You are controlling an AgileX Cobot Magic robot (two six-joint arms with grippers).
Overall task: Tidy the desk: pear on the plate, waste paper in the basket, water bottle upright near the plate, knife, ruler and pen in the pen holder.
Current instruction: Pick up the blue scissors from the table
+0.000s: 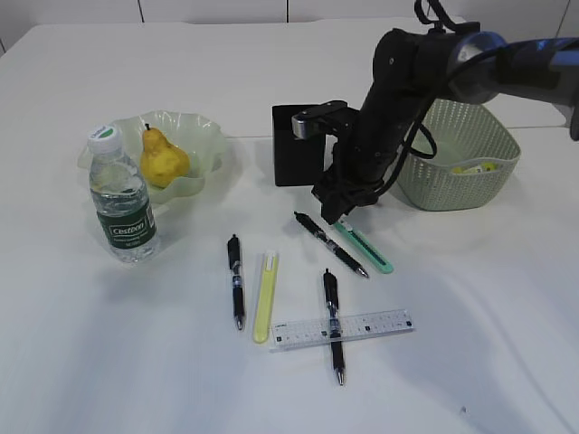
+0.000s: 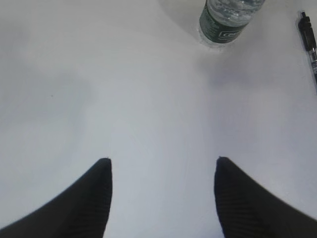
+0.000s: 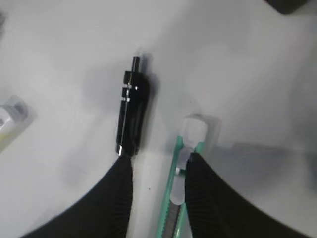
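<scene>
Your right hand [image 3: 157, 166] is low over the bench [image 1: 470, 307], fingers parted and gripping nothing, straddling the gap between a black pen [image 3: 131, 119] and the green knife [image 3: 185, 163]. The two lie side by side; in the exterior view both run diagonally, from near the pen holder [image 1: 294, 149] down toward the right. Your left hand [image 2: 162, 171] hangs open and empty.

Matte black arm [image 1: 398, 99] with looping black cables and ribbed, tapered fingers [image 3: 111, 208]

The yellow pear [image 1: 163, 161] sits on the green plate [image 1: 206, 136]. The water bottle [image 1: 123, 201] stands just beside it.
</scene>
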